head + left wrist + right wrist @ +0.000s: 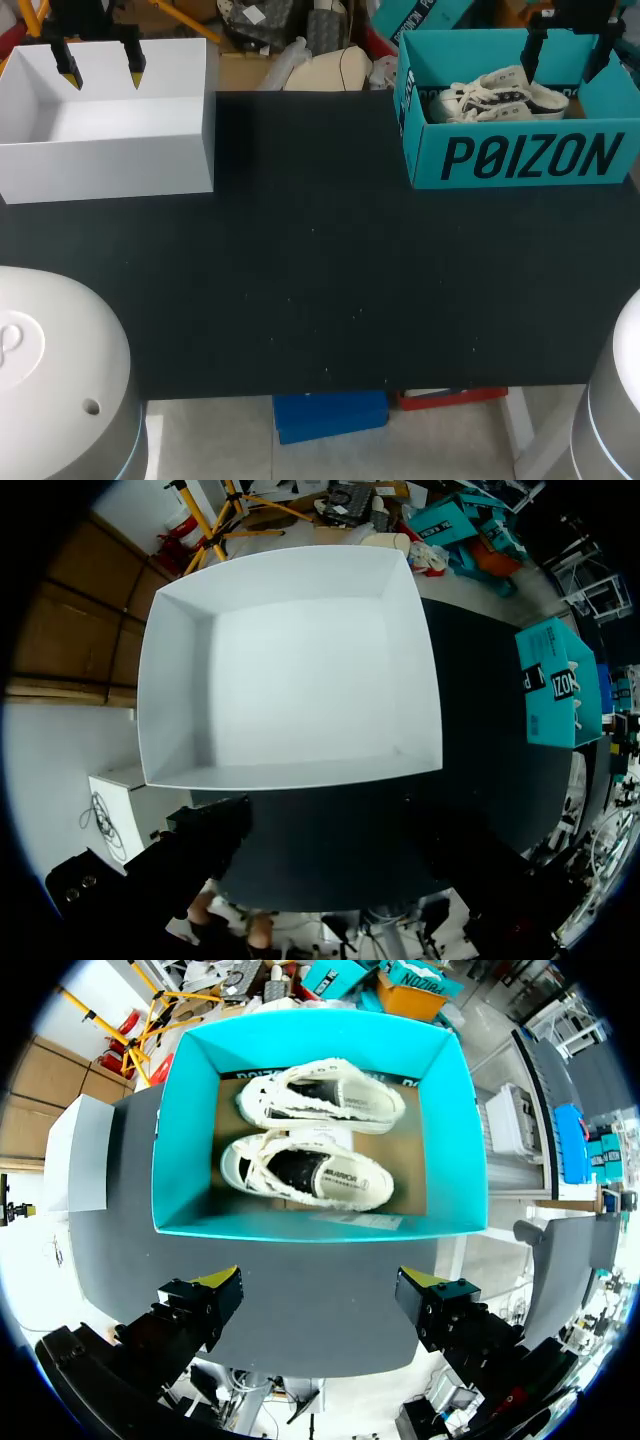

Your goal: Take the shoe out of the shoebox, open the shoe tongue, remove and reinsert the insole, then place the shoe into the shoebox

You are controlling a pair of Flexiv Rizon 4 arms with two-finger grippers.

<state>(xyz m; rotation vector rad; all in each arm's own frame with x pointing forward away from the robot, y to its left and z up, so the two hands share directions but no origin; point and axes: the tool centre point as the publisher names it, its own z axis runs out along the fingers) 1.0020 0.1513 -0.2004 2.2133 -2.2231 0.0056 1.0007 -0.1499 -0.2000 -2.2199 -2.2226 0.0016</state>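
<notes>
Right wrist view: the right jaws hang wide apart and empty above the teal shoebox (185, 1130), likely poised to drop onto the nearer shoe (305, 1175) inside. The left jaws, also spread and empty, hover over the white box (110, 165), out of the way.

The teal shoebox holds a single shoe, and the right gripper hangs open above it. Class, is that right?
No: the right wrist view shows two shoes in the teal shoebox, side by side. The right gripper does hang open above it.
</notes>
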